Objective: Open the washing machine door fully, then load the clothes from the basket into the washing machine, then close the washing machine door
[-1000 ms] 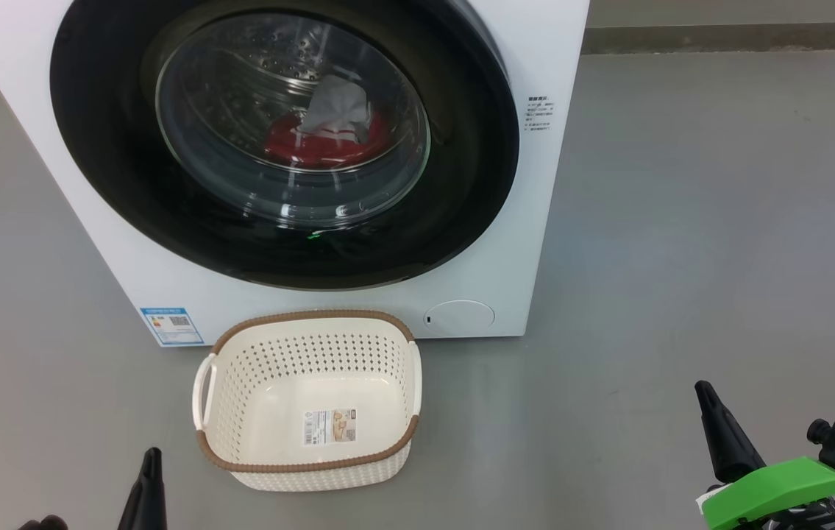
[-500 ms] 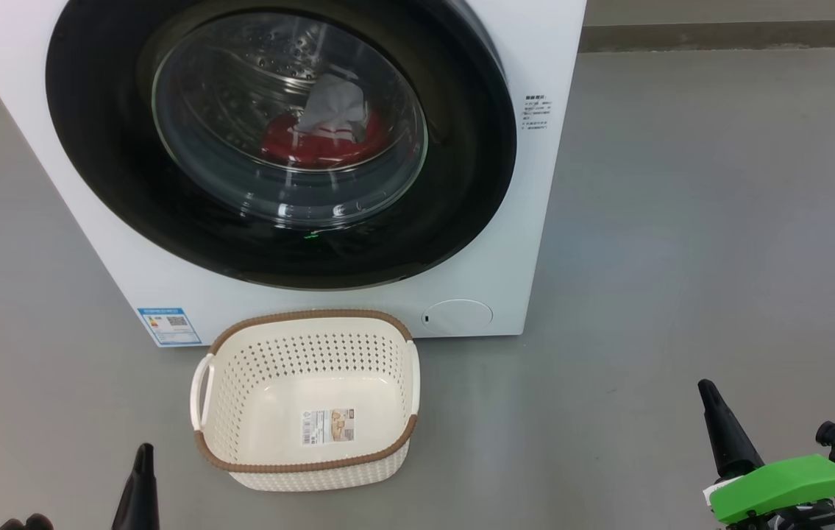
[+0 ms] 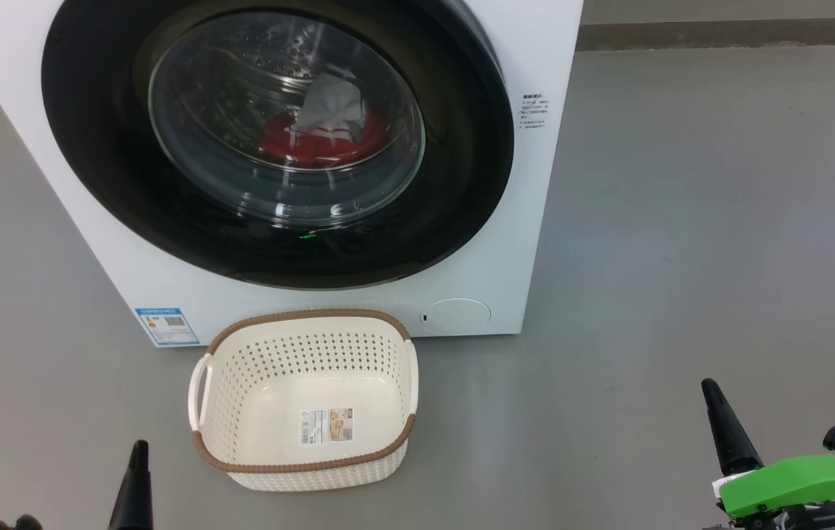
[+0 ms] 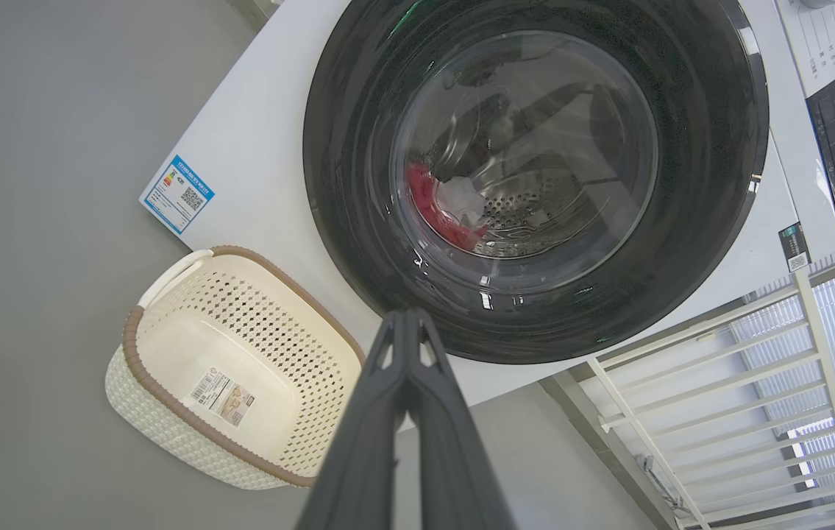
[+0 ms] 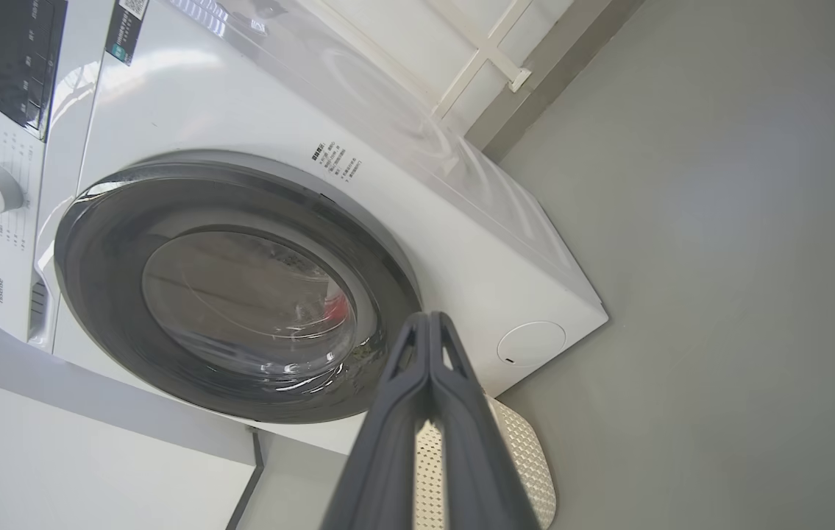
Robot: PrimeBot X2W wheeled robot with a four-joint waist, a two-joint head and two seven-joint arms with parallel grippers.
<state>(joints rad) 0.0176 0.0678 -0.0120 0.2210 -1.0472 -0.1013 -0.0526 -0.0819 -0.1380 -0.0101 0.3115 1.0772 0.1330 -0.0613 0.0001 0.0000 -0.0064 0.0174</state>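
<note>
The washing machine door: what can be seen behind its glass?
Behind the washing machine door, red clothes with a white piece lie in the steel drum. The black rim hides the drum's outer part.

White washing machine [image 3: 240, 300], black-rimmed door [image 3: 93, 147] seemingly shut, red-and-white clothes [image 3: 299, 149] inside, empty cream basket [image 3: 307, 353] just in front

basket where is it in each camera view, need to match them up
Head view: the basket sits lower centre on the floor.
Left wrist view: lower left, left of the left end effector.
Right wrist view: bottom centre, partly behind the right end effector.
Shared landmark: the washing machine door, shut, close by the basket in all three.
</note>
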